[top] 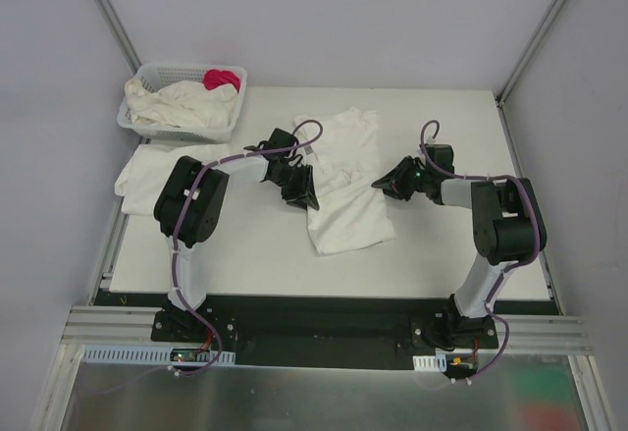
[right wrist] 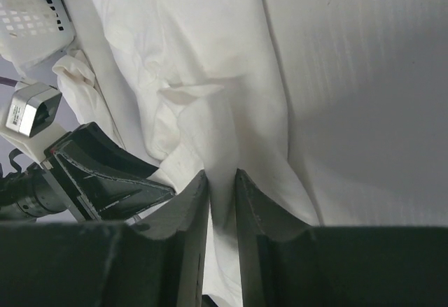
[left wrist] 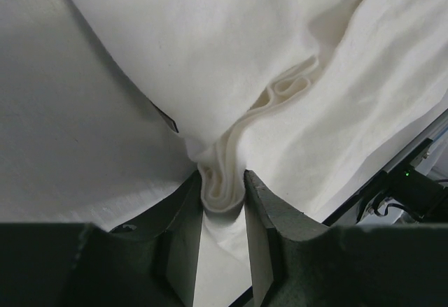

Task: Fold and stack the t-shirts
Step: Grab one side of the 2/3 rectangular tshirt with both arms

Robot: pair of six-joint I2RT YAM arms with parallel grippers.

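Three groups of white shirts are in view. At the far left of the table (top: 442, 244) stands the basket (top: 147, 129), which holds crumpled shirts (top: 182, 102) and a pink-red cloth (top: 222, 80). Just in front of the basket, a spread shirt (top: 147, 171) lies at the table's left edge. The left gripper (top: 299, 193) sits at the left edge of the central t-shirt (top: 345, 205). The left wrist view shows its jaws clamped on a bunched fold of that fabric, with several layers pinched between the fingers. The central t-shirt lies mid-table between the two arms. Its long axis runs from the near edge toward the far edge, with a slight tilt. The far part is rumpled and the near part lies flatter. The right gripper (top: 386, 181) sits at the opposite, right edge, roughly level with the left one. The right wrist view shows cloth passing between its narrowly set jaws, pinched there. The governing relation is that the shirt's long axis crosses the line joining the two grippers. Each gripper holds its own side edge at about mid-length, and neither arm is markedly nearer. The next move probably calls for both arms to carry their edges together. Unequal travel would likely skew the fold.
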